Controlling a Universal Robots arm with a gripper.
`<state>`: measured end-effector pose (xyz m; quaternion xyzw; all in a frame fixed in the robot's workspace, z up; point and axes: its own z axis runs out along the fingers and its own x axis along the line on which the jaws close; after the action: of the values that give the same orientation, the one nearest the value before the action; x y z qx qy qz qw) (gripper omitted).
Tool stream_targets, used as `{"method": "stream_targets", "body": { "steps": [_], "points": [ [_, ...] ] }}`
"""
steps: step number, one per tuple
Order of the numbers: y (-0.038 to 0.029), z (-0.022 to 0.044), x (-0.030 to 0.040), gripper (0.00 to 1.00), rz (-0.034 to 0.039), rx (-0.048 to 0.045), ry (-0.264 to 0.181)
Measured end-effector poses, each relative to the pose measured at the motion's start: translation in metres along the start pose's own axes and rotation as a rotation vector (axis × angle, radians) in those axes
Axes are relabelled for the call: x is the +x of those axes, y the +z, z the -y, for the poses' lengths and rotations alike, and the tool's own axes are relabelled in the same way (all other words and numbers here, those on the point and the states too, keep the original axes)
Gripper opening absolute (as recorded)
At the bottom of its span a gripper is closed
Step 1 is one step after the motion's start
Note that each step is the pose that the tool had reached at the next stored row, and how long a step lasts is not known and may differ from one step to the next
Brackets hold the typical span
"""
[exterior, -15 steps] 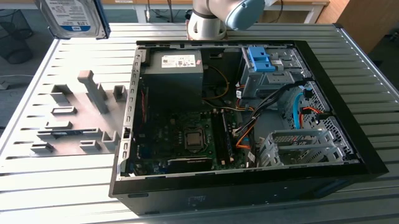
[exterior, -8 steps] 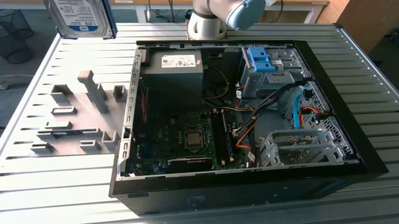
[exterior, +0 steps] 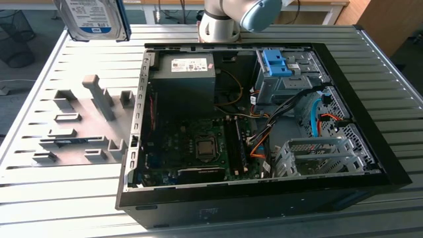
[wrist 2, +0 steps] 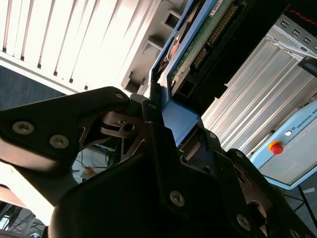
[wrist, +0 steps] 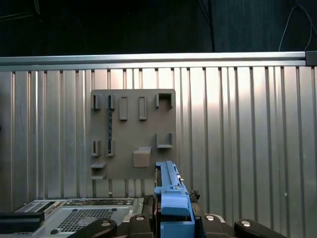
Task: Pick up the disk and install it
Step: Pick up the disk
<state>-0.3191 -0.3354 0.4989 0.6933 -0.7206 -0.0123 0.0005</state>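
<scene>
The gripper (wrist 2: 176, 119) is clamped on the disk (exterior: 92, 17). Its dark fingers (wrist 2: 157, 130) pinch the blue bracket (wrist: 171, 198) at one end, so the drive sticks out from the jaws edge-on in both wrist views. In the second wrist view I can see the green circuit board on its underside. In the exterior view its labelled face hangs high at the exterior view's left, lifted clear of the slatted table (exterior: 53, 198) and touching nothing but the tool.

On the table nearby lies the grey fixture plate (exterior: 79, 129) with its pegs and slots, none of them in contact with the drive. Beside the plate, toward the exterior view's right, the computer case (exterior: 396, 173) lies open on its side, well apart from the disk. Inside it, a silver drive cage (exterior: 317, 156) stands near the front corner and looks vacant to me. A bare blue latch (exterior: 274, 62) sits on the bay further back. The arm (exterior: 221, 22) stands at the far side of the case.

To my eye the pick-up is done and the carrying part of the job is in hand; nothing is installed yet. Judging from here, seating the drive calls for bringing it across to the case and squaring it with a free bay. It would then need to slide in straight, minding the cables (exterior: 317, 119) that run close by the cage.
</scene>
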Motion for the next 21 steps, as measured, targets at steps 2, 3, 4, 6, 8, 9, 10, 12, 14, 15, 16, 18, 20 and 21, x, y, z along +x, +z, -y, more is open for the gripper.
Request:
{"method": "stream_targets", "body": {
  "steps": [2,3,4,6,8,9,10,12,14,15,16,18,20,21],
  "points": [
    [-0.0001,0.0036,-0.0001,0.37,0.0000,0.0000,0.000],
    [-0.0001,0.0051,-0.0002,0.37,0.0000,-0.0001,0.000],
    [-0.0001,0.0066,-0.0002,0.37,0.0000,-0.0001,0.000],
    [-0.0001,0.0082,-0.0003,0.37,0.0000,0.0000,0.000],
    [-0.0001,0.0082,-0.0003,0.37,0.0000,0.0000,0.000],
    [-0.0001,0.0082,-0.0003,0.37,0.0001,0.0000,0.000],
    [-0.0001,0.0086,-0.0003,0.37,0.0000,0.0000,0.000],
    [-0.0002,0.0089,-0.0003,0.37,0.0000,0.0000,0.000],
    [-0.0001,0.0089,-0.0003,0.37,0.0000,0.0000,0.000],
    [-0.0001,0.0089,-0.0003,0.37,0.0000,0.0000,0.000],
    [-0.0002,0.0089,-0.0003,0.37,0.0000,0.0000,0.000],
    [-0.0002,0.0089,-0.0003,0.37,0.0000,0.0000,0.000],
    [-0.0001,0.0092,-0.0004,0.37,0.0000,0.0000,0.000],
    [-0.0002,0.0098,-0.0004,0.37,0.0000,0.0000,0.000]
  ]
}}
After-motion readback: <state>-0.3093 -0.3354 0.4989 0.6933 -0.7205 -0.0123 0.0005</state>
